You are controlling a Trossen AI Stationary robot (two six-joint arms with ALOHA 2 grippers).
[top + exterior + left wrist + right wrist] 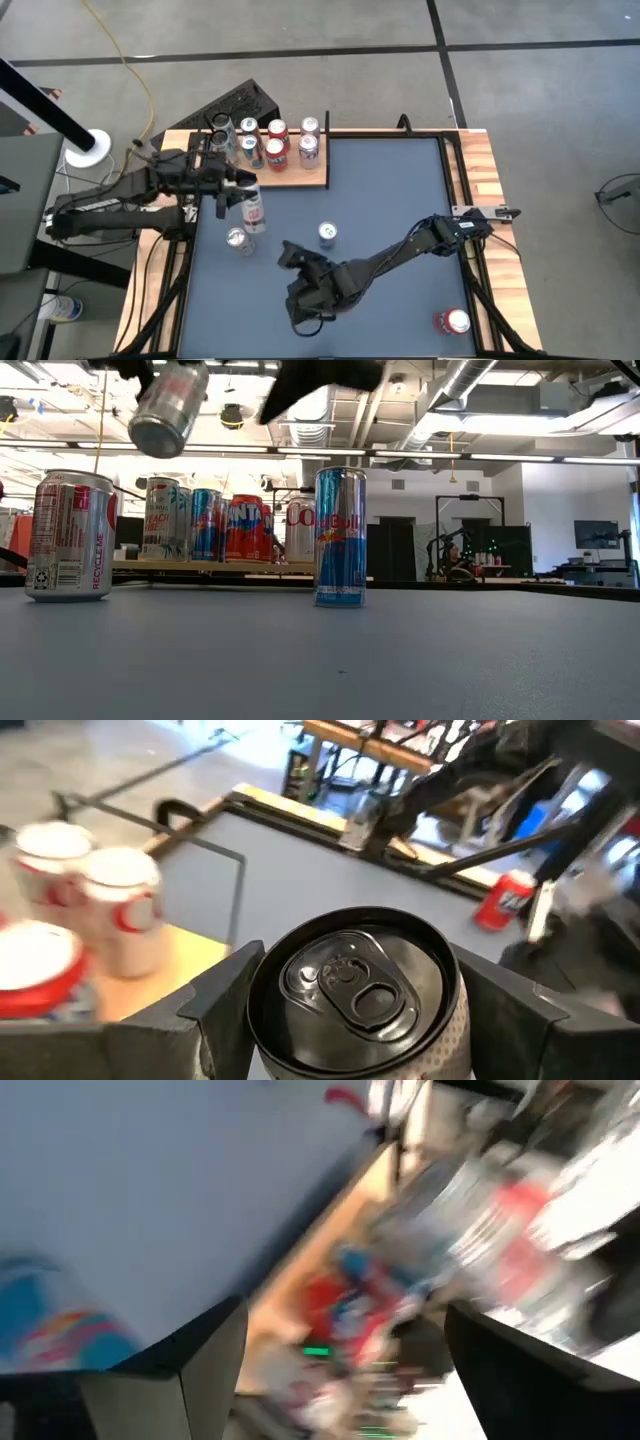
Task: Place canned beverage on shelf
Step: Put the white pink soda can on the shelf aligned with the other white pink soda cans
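This was a robotics lab or workshop: the table [380,190] stood on a bare concrete floor [520,90] with a yellow cable [128,70] trailing across it, and beyond it ran an open ceiling of exposed ducts [470,380], strip lights [420,456] and desks with monitors [596,535].

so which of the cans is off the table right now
The silver can clamped in the left gripper, carried tilted in the air just short of the shelf. All the other cans stand upright on the shelf or on the table.
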